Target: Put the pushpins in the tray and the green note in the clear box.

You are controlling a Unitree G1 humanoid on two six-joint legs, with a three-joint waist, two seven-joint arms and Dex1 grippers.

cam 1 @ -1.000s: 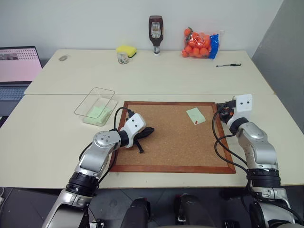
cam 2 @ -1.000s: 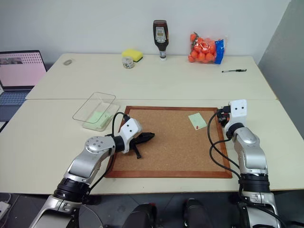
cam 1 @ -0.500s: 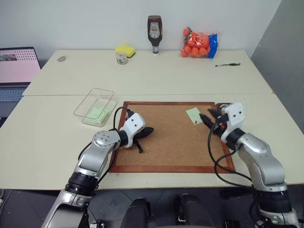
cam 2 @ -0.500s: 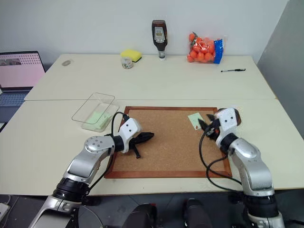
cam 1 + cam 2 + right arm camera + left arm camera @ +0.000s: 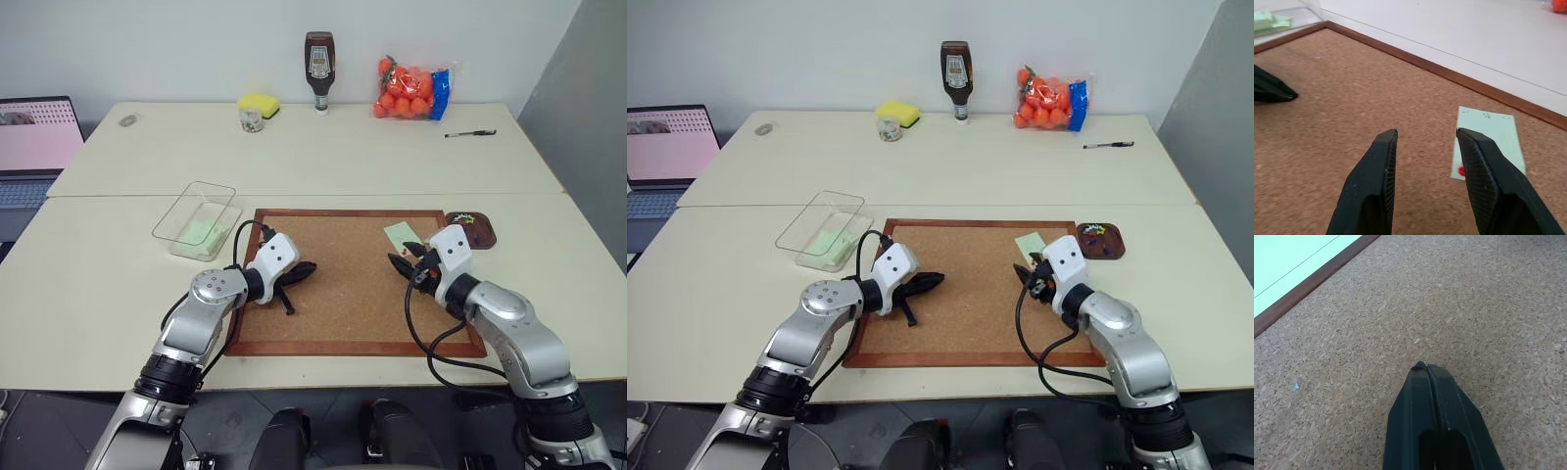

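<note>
The right hand [image 5: 1425, 134], fingers apart and empty, hovers over the corkboard [image 5: 343, 294] beside the green note [image 5: 1491, 139], pinned by a red pushpin [image 5: 1461, 171]. The left hand [image 5: 1422, 367] is closed.

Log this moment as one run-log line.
left tool: shut, empty, over corkboard | right tool: open, beside green note | red pushpin: in note | tray: holds pins
</note>
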